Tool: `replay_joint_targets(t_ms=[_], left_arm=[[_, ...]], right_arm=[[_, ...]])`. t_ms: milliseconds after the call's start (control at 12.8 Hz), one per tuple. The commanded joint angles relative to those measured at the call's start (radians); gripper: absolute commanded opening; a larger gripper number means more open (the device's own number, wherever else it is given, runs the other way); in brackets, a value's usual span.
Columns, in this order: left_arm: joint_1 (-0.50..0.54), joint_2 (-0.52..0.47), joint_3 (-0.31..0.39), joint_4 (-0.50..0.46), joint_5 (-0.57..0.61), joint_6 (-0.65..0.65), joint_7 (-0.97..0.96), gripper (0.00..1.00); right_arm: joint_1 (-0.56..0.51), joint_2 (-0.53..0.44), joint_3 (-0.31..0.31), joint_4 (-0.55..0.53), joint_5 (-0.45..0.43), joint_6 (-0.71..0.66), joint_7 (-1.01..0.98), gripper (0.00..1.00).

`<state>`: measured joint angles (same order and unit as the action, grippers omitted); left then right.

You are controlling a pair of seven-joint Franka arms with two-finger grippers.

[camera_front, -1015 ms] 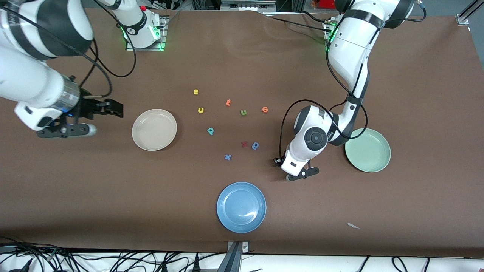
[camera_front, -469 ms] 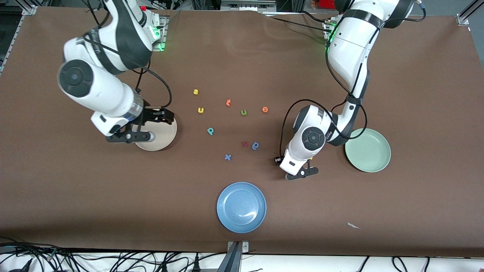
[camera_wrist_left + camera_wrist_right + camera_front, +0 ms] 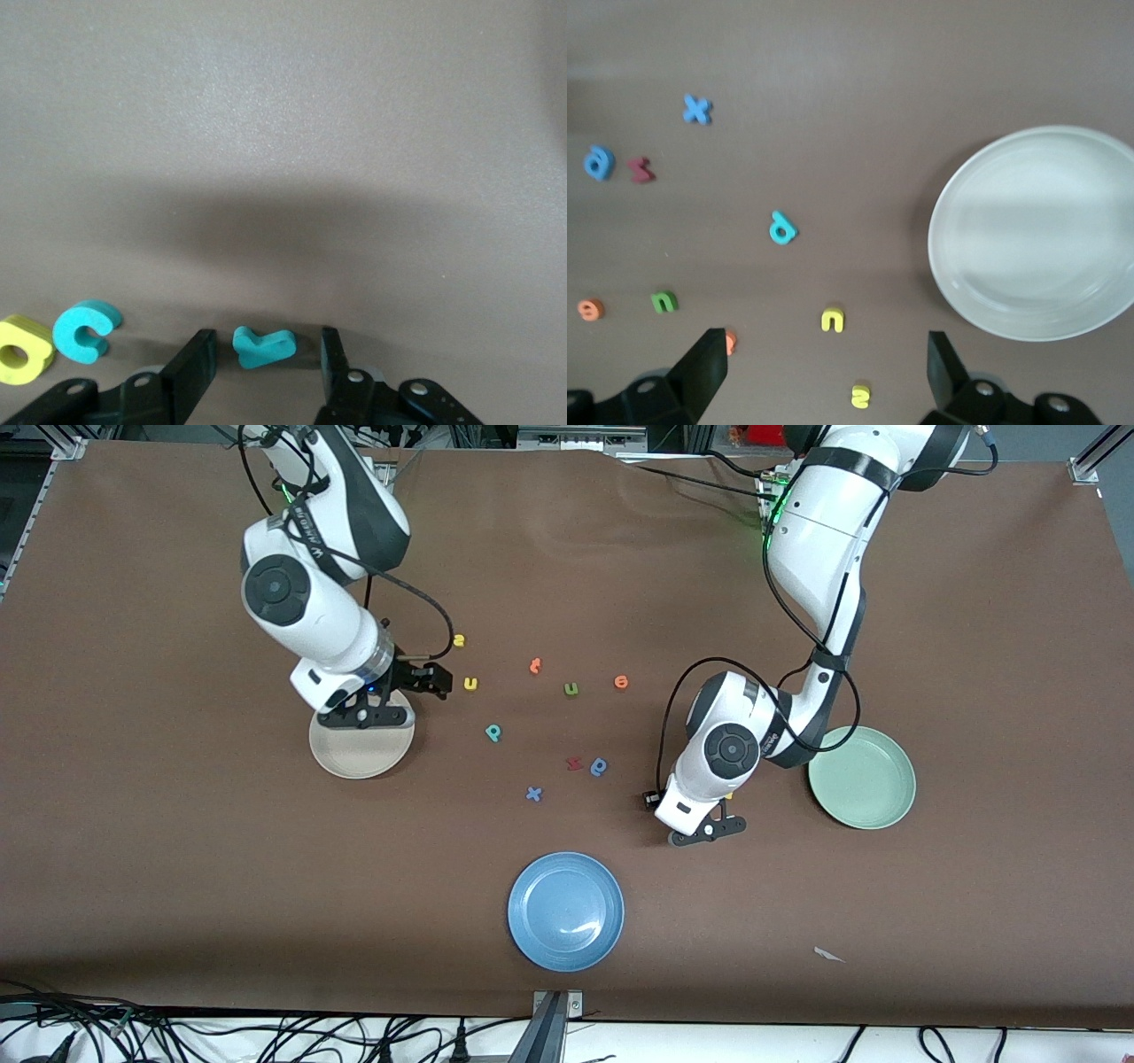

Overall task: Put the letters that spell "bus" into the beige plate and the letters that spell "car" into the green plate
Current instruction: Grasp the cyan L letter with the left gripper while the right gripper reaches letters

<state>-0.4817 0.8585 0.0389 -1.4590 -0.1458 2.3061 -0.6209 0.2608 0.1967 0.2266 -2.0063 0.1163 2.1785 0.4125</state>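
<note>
Starting at the table's camera-side edge, I see the blue plate (image 3: 565,911) sitting empty near the middle of that edge. Farther in, toward the left arm's end, the left gripper (image 3: 267,339) is down at the tabletop. Its jaws stand open astride the teal "r" (image 3: 264,347), with a gap on each side. The teal "c" (image 3: 84,330) and yellow "a" (image 3: 19,352) lie just beside it. In the front view the wrist covers all three. The green plate (image 3: 902,779) sits empty nearby.

Around the middle lie a blue "x" (image 3: 533,794), a red letter (image 3: 573,763) and a darker blue letter (image 3: 599,766). Farther still is the teal "b" (image 3: 493,732).

The beige plate (image 3: 354,755), toward the right arm's end, holds nothing. The right gripper (image 3: 430,682) hangs open over that plate's rim, empty. The yellow "u" (image 3: 470,684) lies just beside it. Along the same row are the green "u" (image 3: 571,688) and two orange letters (image 3: 621,682). The yellow "s" (image 3: 459,639) lies farthest.

A second ago the right arm was out near its own table edge. It has since swung in across the beige plate. The left arm has barely shifted.
</note>
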Motion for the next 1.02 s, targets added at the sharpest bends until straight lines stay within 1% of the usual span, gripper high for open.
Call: replay_joint_targets(t_ms=[0,78,156,312,390,547,703,781,937], left_arm=[[-0.012,0.013,0.012,0.017,0.032,-0.03,-0.033,0.54],[-0.012,0.013,0.012,0.019,0.031,-0.03,-0.034,0.52],[-0.011,0.013,0.01,0.019,0.031,-0.03,-0.034,0.47],[-0.011,0.013,0.01,0.02,0.031,-0.03,-0.034,0.31],[-0.011,0.013,0.01,0.02,0.031,-0.03,-0.034,0.24],[-0.011,0.011,0.01,0.02,0.031,-0.03,-0.034,0.16],[-0.008,0.007,0.01,0.02,0.031,-0.031,-0.034,0.16],[-0.003,-0.006,0.01,0.022,0.031,-0.062,-0.033,0.16],[0.017,-0.062,0.012,0.025,0.034,-0.176,-0.016,0.15]], right_arm=[[-0.043,-0.069,0.074,-0.155,-0.007,0.096,0.011,1.0],[-0.043,-0.069,0.101,-0.195,-0.013,0.143,0.012,1.0],[-0.043,-0.062,0.109,-0.234,-0.015,0.197,0.012,1.0],[-0.034,-0.027,0.125,-0.272,-0.043,0.268,0.012,1.0],[-0.034,-0.013,0.128,-0.298,-0.056,0.311,0.012,1.0],[-0.032,0.012,0.129,-0.353,-0.078,0.386,0.012,1.0],[-0.025,0.036,0.129,-0.382,-0.078,0.434,0.012,0.99],[-0.023,0.052,0.128,-0.396,-0.078,0.454,0.018,0.99],[-0.002,0.069,0.129,-0.434,-0.078,0.516,0.072,0.98]])
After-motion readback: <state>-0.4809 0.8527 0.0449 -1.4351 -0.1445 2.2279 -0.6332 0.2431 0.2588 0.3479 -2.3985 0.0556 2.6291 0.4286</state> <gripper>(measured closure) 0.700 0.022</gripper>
